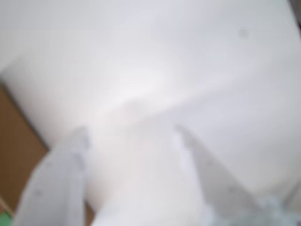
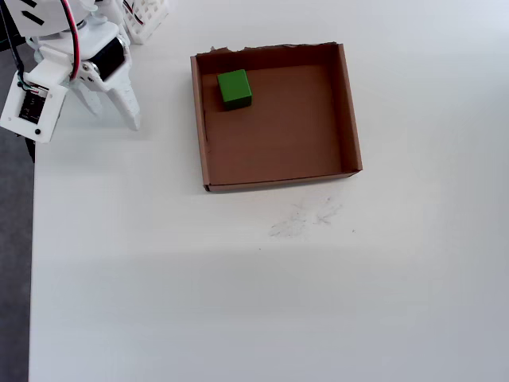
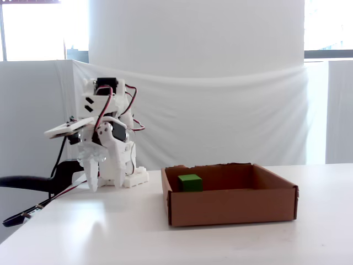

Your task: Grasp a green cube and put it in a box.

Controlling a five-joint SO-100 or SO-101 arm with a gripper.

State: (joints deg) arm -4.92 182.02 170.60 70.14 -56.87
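Inside the shallow brown cardboard box point(image 2: 278, 127), a small bright green cube point(image 2: 234, 88) is seen resting near the back left corner in the overhead view. The white claw point(image 2: 130, 114) is held empty beside the box above the white bench point(image 2: 238, 278), its fingers spread slightly apart in the wrist view.

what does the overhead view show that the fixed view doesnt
Only the overhead view shows the faint scuff marks on the table in front of the box, the whole brown floor of the box, and that the green cube sits in its upper left corner.

Only the fixed view shows the draped white cloth backdrop, the bright windows behind it, and the arm's height above the table.

Both show the box with the cube inside, the white table, and the gripper off to the left of the box, holding nothing.
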